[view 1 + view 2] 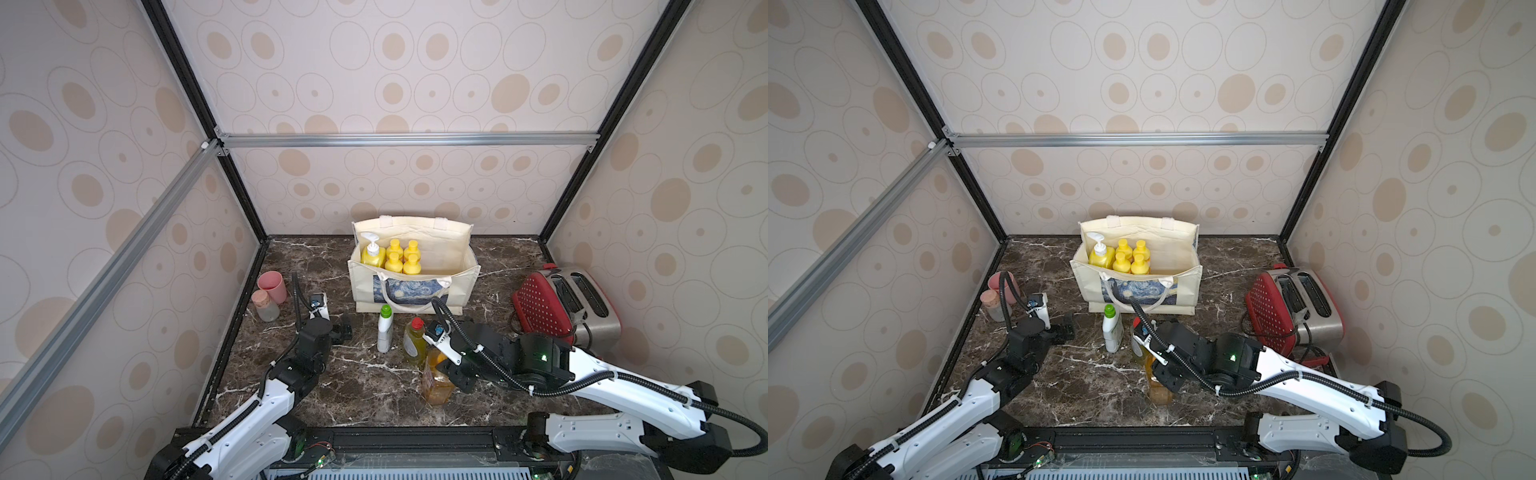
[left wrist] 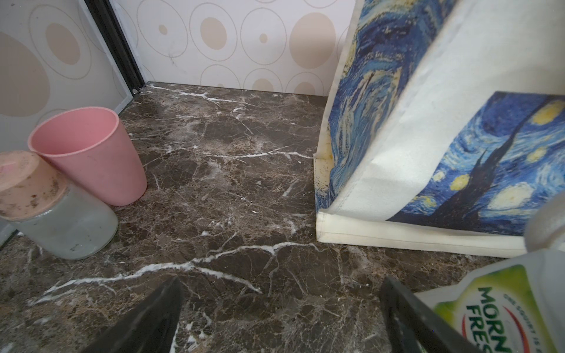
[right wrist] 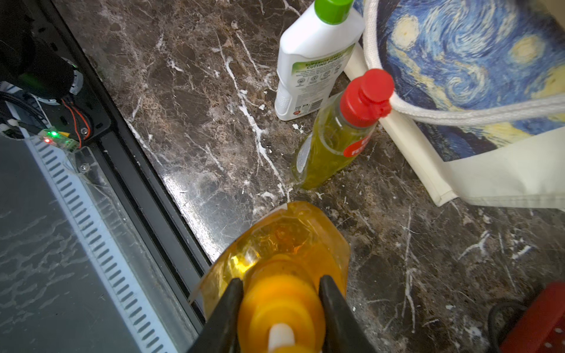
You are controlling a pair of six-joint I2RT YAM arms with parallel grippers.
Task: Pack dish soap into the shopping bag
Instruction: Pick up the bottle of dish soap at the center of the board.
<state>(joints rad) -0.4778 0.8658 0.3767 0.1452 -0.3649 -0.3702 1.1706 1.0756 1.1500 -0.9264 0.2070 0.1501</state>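
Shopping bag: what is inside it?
Inside the shopping bag: a yellow pump bottle and four small yellow-capped bottles, clustered at one end. Its front wall hides their bases and the floor.

A robot test cell dressed as a kitchen corner. The walls are flat panels papered with beige ovals, set in a bare frame of black and aluminium rails. The marble-look desk carries kitchen props: a red toaster at its right edge, a pink cup and corked jar at its left edge, and a green-capped dish soap bottle. The left arm and right arm are mounted at the near edge.
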